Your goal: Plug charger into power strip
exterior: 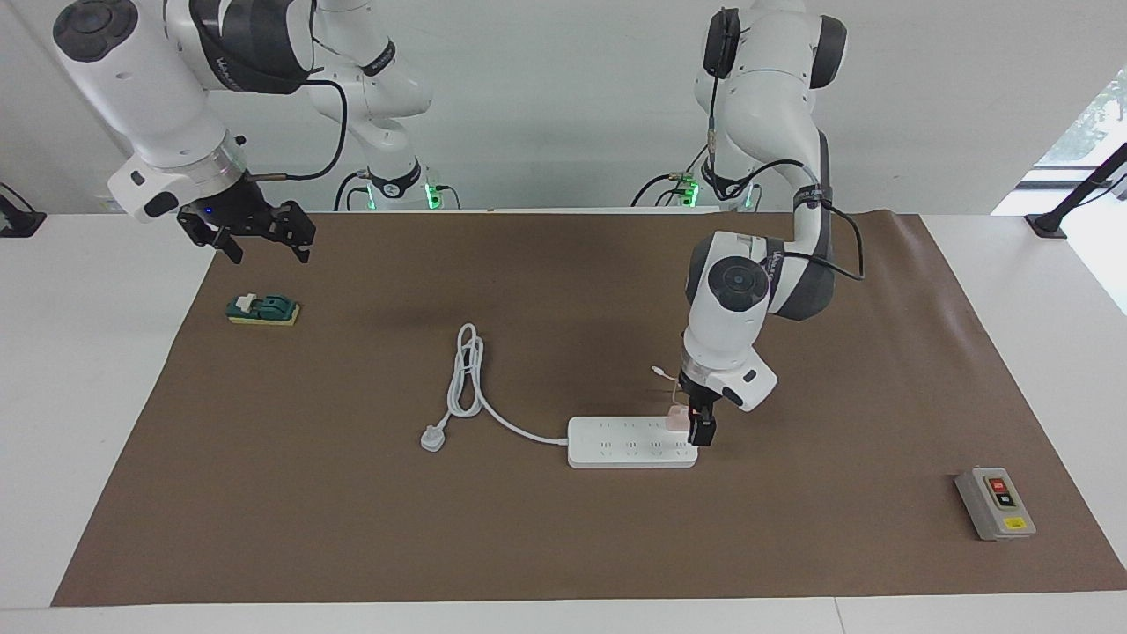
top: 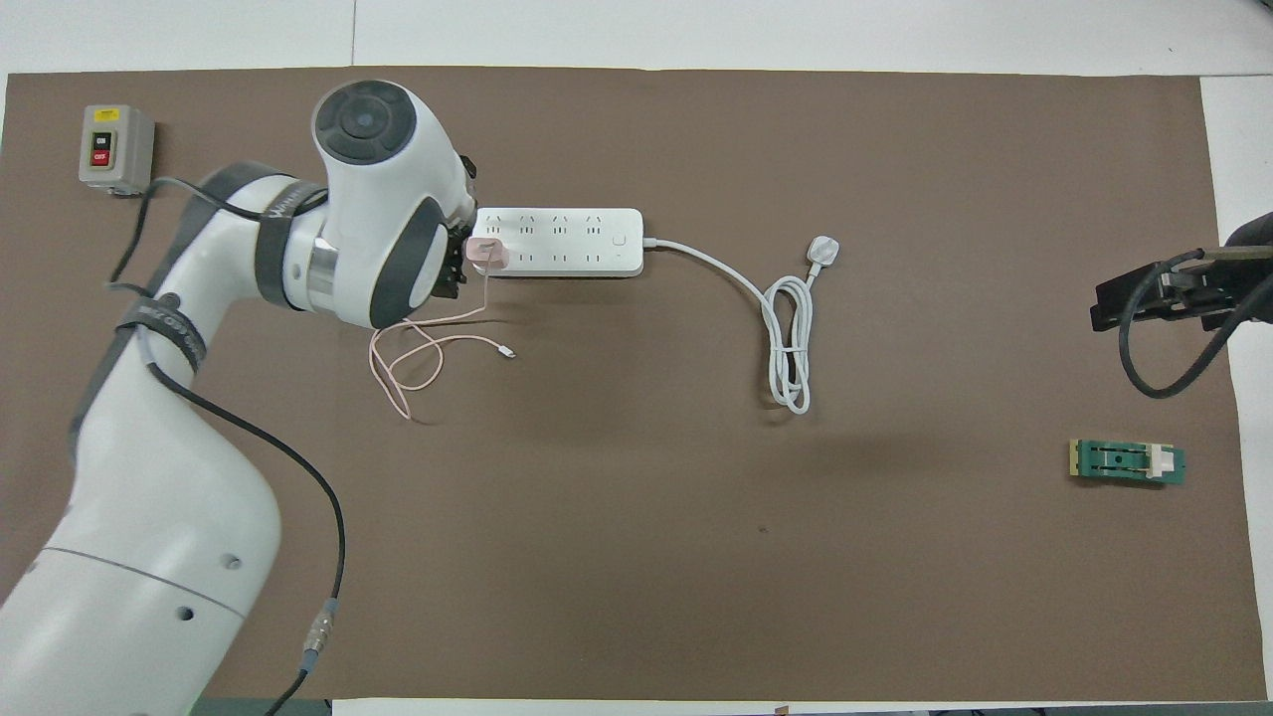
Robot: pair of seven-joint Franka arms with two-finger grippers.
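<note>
I see the charger (top: 487, 253) seated on the power strip (exterior: 631, 441) at its end toward the left arm. My left gripper (exterior: 700, 429), jaws apart, hangs beside it; I'd lift straight up, clear of the pink cable (top: 418, 350). My right gripper (exterior: 260, 236) waits open near the mat's corner.

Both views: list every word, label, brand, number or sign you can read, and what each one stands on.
Nothing can be read for certain.
Grey button box: yellow label and marks on its red and black buttons, too small to read.
Left arm: white lettering on the dark band, too blurred to read.
Power strip: no readable marking.
Charger: none.
</note>
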